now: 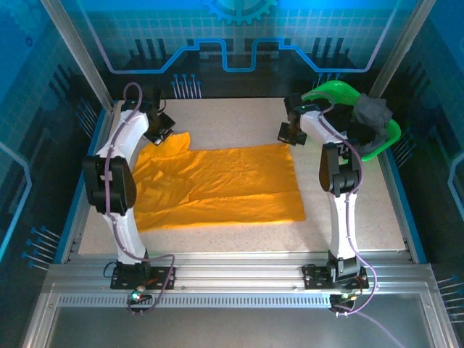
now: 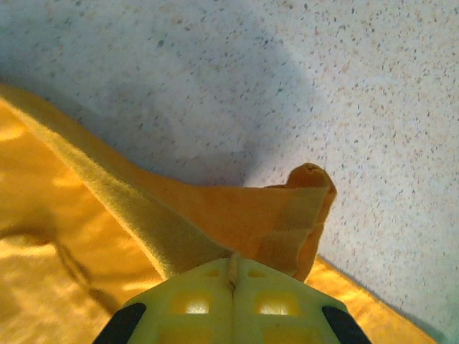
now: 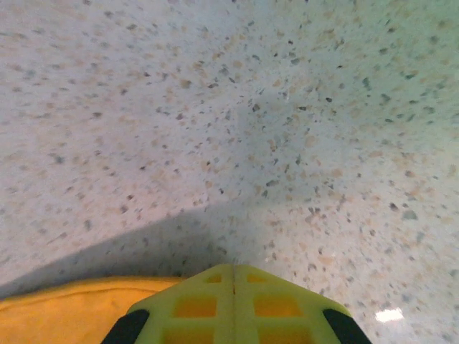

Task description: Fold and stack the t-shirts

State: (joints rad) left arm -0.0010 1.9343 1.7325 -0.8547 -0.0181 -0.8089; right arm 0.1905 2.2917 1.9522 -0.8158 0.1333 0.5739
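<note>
Left gripper (image 2: 233,276) fingers pressed together on a fold of the orange-yellow t-shirt (image 2: 251,215), right gripper (image 3: 233,276) fingers closed, grip on cloth hidden, from above shirt flat on table (image 1: 239,119), dark grey t-shirt (image 1: 373,112) on green basket (image 1: 330,90)

The orange-yellow cloth t-shirt (image 1: 217,185) looks soft and matt to me, its hem fuzzy up close. I read the pale speckled tabletop (image 1: 232,119) as smooth with a slight sheen, the bright green plastic basket (image 1: 333,90) as glossy, and the ribbed front rails (image 1: 232,272) as brushed metal.
</note>
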